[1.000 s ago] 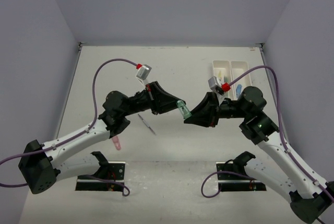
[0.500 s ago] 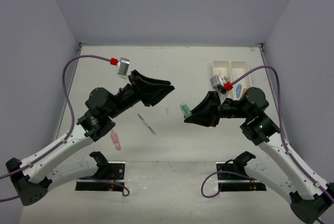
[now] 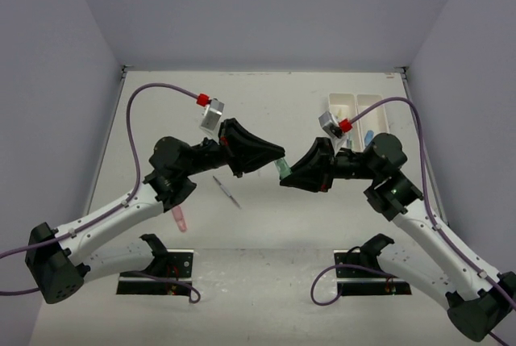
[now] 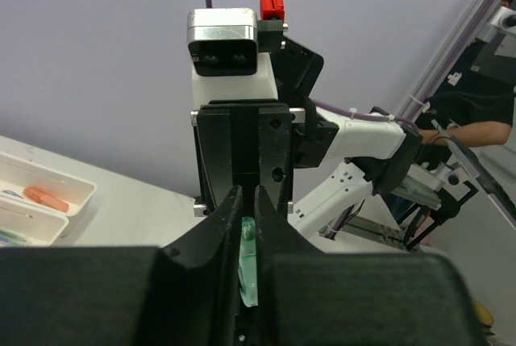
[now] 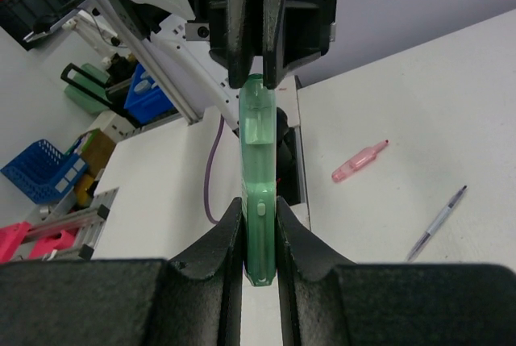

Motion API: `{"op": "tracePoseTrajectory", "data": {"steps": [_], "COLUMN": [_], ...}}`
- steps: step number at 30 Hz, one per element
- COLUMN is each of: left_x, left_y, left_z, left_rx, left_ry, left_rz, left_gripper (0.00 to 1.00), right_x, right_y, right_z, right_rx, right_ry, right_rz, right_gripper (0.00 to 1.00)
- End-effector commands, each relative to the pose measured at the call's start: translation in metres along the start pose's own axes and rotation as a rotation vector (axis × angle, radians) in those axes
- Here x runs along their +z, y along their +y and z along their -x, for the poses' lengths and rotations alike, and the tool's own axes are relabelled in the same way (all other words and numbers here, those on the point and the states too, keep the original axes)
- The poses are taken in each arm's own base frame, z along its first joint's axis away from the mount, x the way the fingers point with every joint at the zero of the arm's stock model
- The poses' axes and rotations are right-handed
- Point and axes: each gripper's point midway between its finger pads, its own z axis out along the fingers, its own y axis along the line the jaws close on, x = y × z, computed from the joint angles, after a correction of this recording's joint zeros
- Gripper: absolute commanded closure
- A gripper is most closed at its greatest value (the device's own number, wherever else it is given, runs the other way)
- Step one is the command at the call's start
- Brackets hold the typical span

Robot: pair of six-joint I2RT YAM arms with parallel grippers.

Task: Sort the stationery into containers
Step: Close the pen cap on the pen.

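Some pieces (image 4: pixel 40 198) lay in the trays (image 3: pixel 342 98); the left gripper (image 3: pixel 281 160) and the right gripper (image 3: pixel 283 180) both pinched one green marker (image 3: pixel 283 169); a pink marker (image 3: pixel 180 218) and a pen (image 3: pixel 227 191) lay unsorted

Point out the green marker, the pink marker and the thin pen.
green marker (image 5: pixel 260 177): right wrist view, mid barrel.
pink marker (image 5: pixel 359 162): right wrist view, middle of body.
thin pen (image 5: pixel 438 223): right wrist view, mid shaft.

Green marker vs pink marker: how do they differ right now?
The green marker is off the table, clamped at both ends by the left gripper and right gripper; the pink marker lies flat on the table, untouched. One is green, the other pink. Both are stubby, translucent and outside the trays.
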Motion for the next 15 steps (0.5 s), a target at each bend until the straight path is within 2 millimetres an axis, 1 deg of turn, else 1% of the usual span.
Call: {"op": "tracePoseTrajectory", "data": {"steps": [1,3,5,8,13,15], "left_x": [0.006,0.007,0.009,0.009,0.009,0.009], "left_y": [-0.019,-0.017,-0.016,-0.016,-0.017,-0.018], "left_z": [0.010,0.007,-0.001,-0.011,-0.041,-0.054], "left_rx": [0.071,0.061,0.044,0.025,-0.013,-0.033], "left_ry": [-0.007,0.001,0.020,0.043,0.085,0.103], "left_rz": [-0.112,-0.108,-0.109,-0.108,-0.097,-0.091], "left_gripper": [0.96,0.98,1.00,1.00,1.00,1.00], "right_x": [0.001,0.001,0.001,0.001,0.002,0.001], "right_y": [0.010,0.010,0.010,0.008,0.007,0.014], "right_z": [0.014,0.016,0.022,0.029,0.054,0.067], "right_rx": [-0.039,-0.038,-0.048,-0.038,-0.041,-0.063], "right_ry": [-0.034,-0.035,-0.048,-0.063,-0.119,-0.139], "right_rz": [0.020,0.012,-0.006,-0.034,-0.088,-0.084], "right_gripper": [1.00,1.00,1.00,1.00,1.00,1.00]}}
